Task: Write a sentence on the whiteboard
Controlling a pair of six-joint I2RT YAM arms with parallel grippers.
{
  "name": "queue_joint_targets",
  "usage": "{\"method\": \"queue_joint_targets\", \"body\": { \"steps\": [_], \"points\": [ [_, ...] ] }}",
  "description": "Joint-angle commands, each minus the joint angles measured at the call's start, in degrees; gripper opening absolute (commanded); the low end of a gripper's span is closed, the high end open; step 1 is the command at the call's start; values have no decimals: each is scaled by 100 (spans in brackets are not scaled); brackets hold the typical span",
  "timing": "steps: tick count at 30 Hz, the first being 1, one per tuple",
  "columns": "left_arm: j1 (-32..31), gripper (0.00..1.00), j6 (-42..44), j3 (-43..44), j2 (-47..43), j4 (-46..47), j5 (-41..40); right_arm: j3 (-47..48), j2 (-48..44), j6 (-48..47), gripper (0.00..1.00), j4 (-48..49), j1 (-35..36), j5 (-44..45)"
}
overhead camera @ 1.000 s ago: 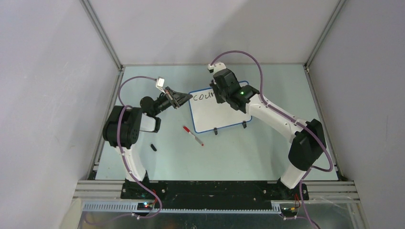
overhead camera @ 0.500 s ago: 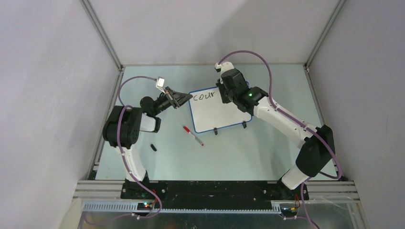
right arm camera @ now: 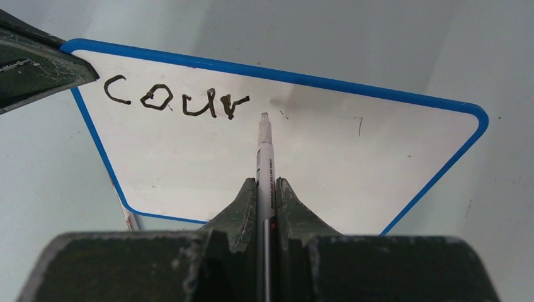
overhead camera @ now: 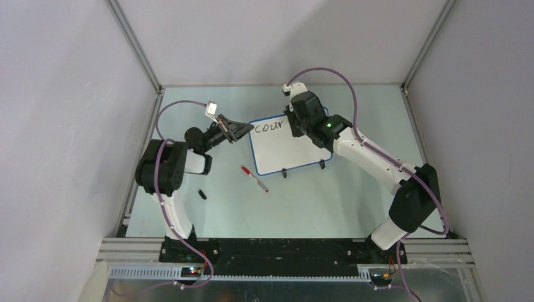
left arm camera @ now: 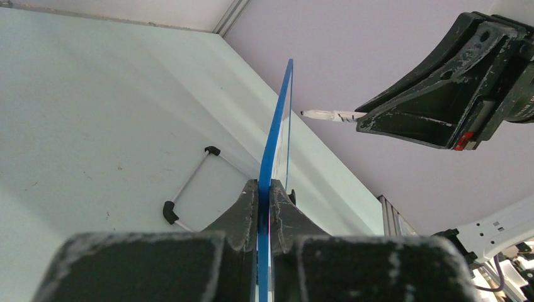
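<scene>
- Only the top view shows the board (overhead camera: 286, 151) mid-table (overhead camera: 327, 201), with a red pen (overhead camera: 254, 179) and a black cap (overhead camera: 202, 194) lying apart, nearer the arms.
- The right wrist and top views make the writing (right arm camera: 176, 100) clear: "cour", at the board's top left.
- The left wrist view shows the board edge-on.
- The left claw (left arm camera: 264, 189) is pinching the board's blue rim.
- The right claw (right arm camera: 263, 185) is pinching a marker (right arm camera: 264, 151), its tip just right of the "r". I cannot tell if it touches.
</scene>
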Motion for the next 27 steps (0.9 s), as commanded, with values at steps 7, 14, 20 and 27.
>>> {"method": "queue_joint_targets", "body": {
  "steps": [7,14,20,27],
  "points": [
    [-40,0,105,-8,-282,307,55,195,205,-5,0,189,13,0],
    [-41,0,114,-10,-285,312,57,245,264,-1,0,193,8,31],
    [-40,0,114,-16,-288,307,61,305,315,-17,0,167,-1,67],
    [-42,0,122,-19,-289,307,60,330,272,-32,0,199,-8,118]
  ]
}}
